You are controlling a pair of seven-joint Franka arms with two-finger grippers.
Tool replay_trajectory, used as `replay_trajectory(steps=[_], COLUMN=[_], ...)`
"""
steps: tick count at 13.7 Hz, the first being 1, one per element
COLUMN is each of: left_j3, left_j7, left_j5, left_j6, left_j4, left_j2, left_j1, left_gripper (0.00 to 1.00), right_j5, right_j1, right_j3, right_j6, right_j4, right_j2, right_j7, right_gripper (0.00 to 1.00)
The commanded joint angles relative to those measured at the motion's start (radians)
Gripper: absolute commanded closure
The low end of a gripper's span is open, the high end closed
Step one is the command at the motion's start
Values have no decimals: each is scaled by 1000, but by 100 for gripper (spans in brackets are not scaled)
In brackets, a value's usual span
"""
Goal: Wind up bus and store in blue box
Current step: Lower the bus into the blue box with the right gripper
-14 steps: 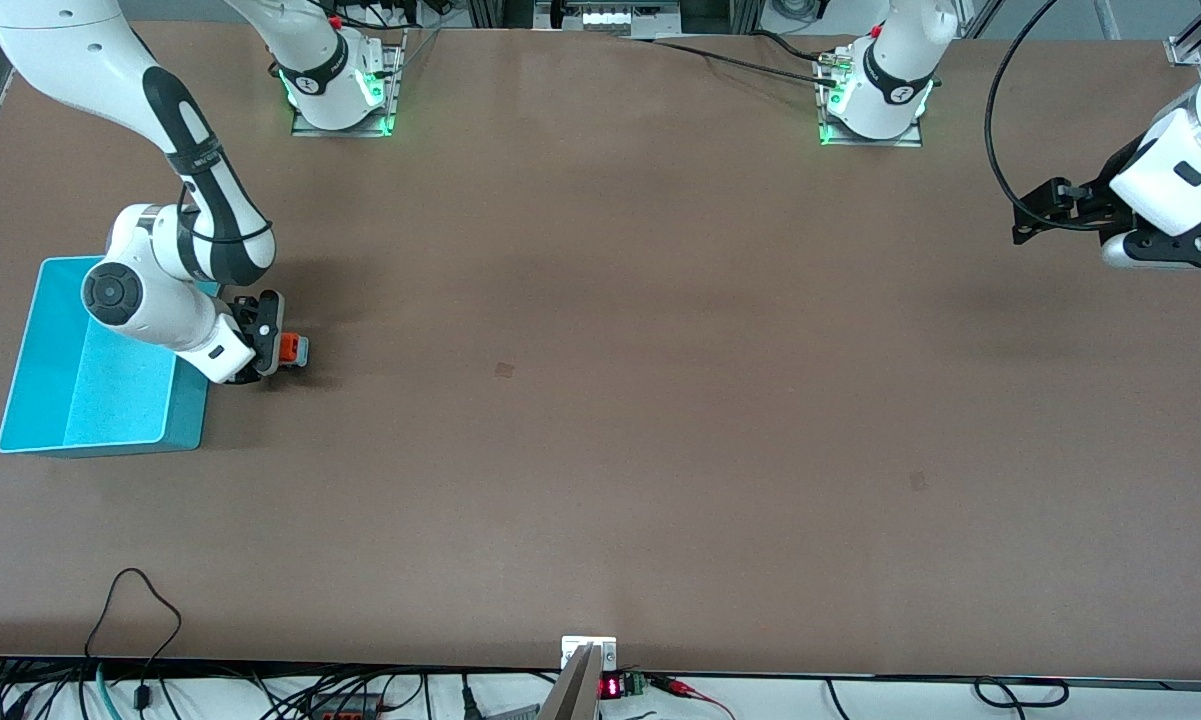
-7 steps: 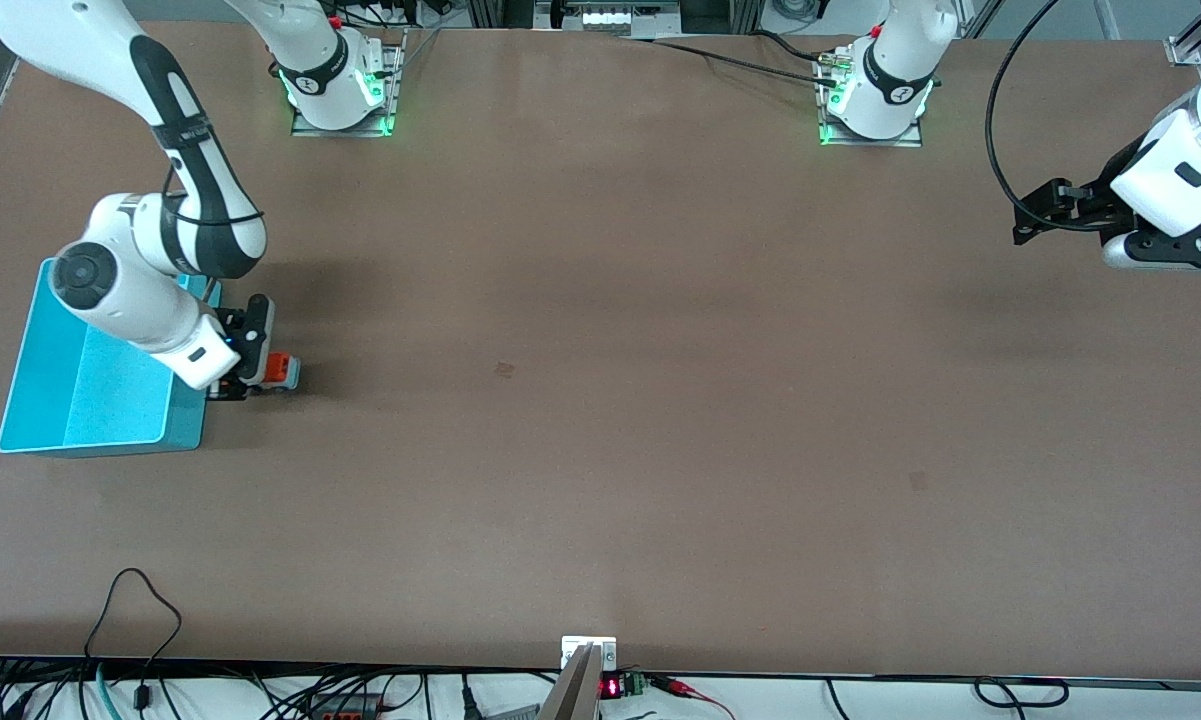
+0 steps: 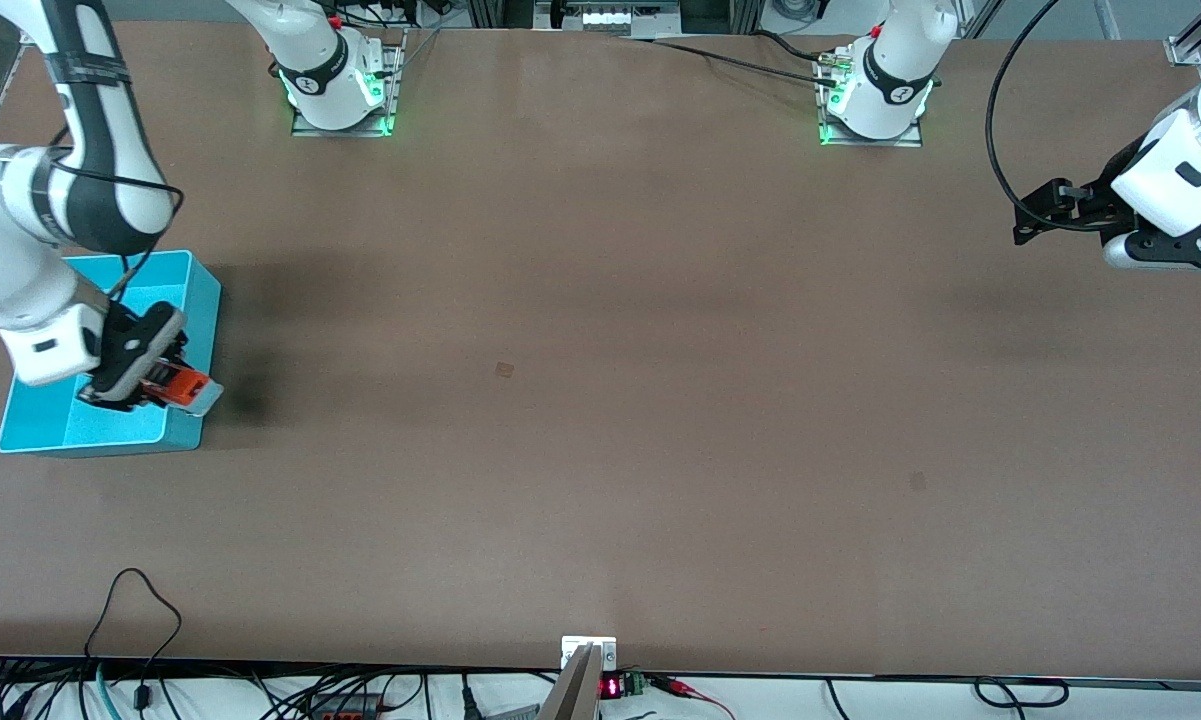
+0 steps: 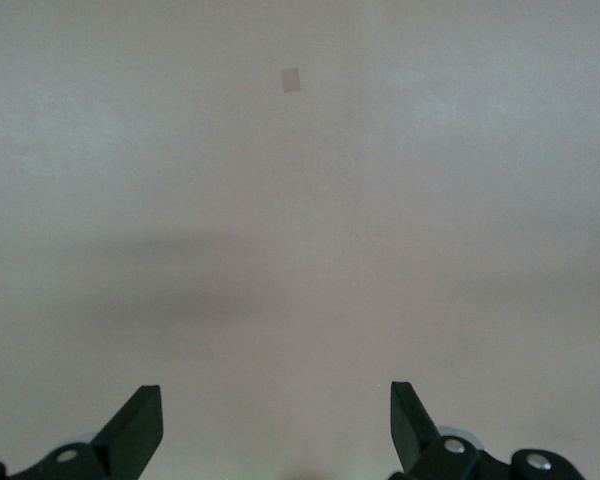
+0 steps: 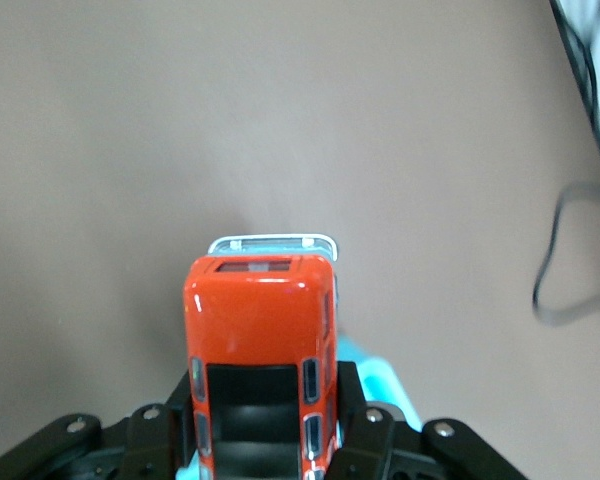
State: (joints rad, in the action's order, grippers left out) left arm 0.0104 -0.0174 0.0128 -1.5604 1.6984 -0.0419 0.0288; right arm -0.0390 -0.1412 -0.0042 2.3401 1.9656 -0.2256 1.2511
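My right gripper [image 3: 165, 385] is shut on the bus [image 3: 186, 389], a small orange toy with a black roof and pale lower body. It hangs above the blue box [image 3: 200, 310], over the corner of that box nearest the front camera and toward the table's middle, its nose jutting past the rim. The right wrist view shows the bus [image 5: 262, 340] clamped by its sides between the black fingers [image 5: 352, 415], with a cyan sliver of the blue box [image 5: 385, 385] underneath. My left gripper [image 3: 1035, 215] waits open in the air at the left arm's end of the table, nothing between its fingertips [image 4: 140, 425].
The blue box sits at the right arm's end of the table. Both arm bases [image 3: 340, 95] stand along the edge farthest from the front camera. Cables [image 3: 140, 600] and a small display [image 3: 610, 687] lie along the nearest edge. Bare brown tabletop [image 3: 600, 380] stretches between the arms.
My right gripper has lifted the bus off the table beside the box and carried it over the box's near corner. The left arm has not moved.
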Motion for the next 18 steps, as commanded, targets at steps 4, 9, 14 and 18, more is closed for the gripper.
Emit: replay_trajectory(steps=[4,9,14,18], left_j3=[-4,-6,-6,-6], left_j7=[13,14,14,14], left_j5=[-11,-8,-7,-7], left_j6=[19,17,17,16], left_j4=[-31,-31,-32,-31], left_j2=[14,16,16,16], left_j1=[-3,-3,-3,-3], left_gripper=[0,0,0,0], right_j5=[-28,-196,-173,-101], right_j1=[-236,-304,-293,-291], right_j3=[-14,-25,-25,-28], right_j6=[-30,13,27,117], right_j4=[-20,-24,-25,-24], right_j2=[-78,-187,-253,-323], right_j7=[-309,-493,-683,-687], right_gripper=[91,100,97,94])
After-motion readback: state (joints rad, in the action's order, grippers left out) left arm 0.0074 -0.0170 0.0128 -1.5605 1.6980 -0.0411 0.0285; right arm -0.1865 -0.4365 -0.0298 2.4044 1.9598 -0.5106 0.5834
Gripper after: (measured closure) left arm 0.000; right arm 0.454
